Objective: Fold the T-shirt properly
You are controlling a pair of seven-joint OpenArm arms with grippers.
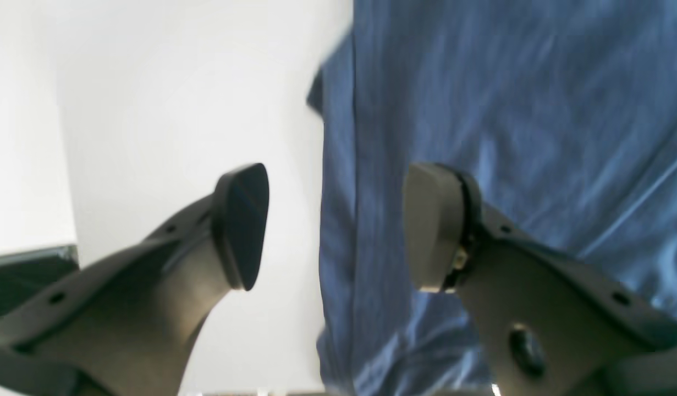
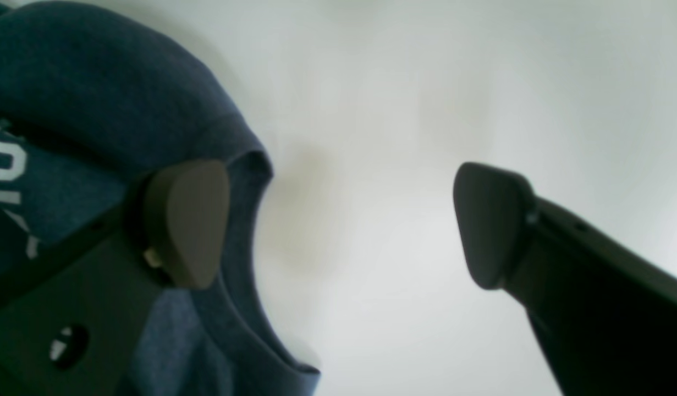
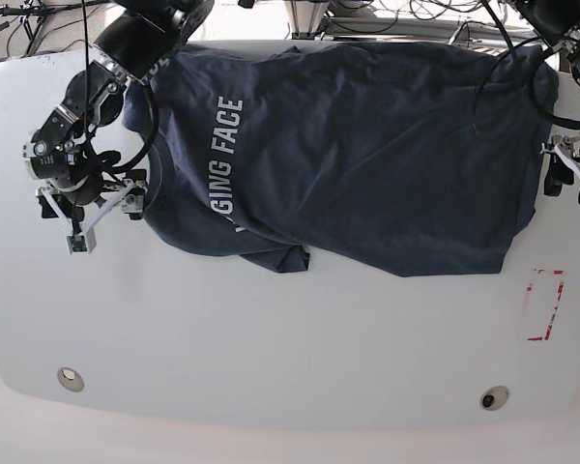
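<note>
The T-shirt (image 3: 367, 145) is seen spread flat on the white table (image 3: 271, 338), flanked by the left gripper (image 1: 335, 228) and right gripper (image 2: 341, 223), fingers spread wide, nothing pinched.

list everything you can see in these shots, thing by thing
T-shirt: one, dark navy with white lettering, spread across the far half of the table, one sleeve tucked under at its near edge
table: one, white, fills the base view
red outline mark: one, red, on the table near the right side
round fittings: two, metallic, near the table's front edge
cables: several, dark, beyond the far edge
right gripper: one, black, open, at the collar end
left gripper: one, black, open, at the hem end
</note>
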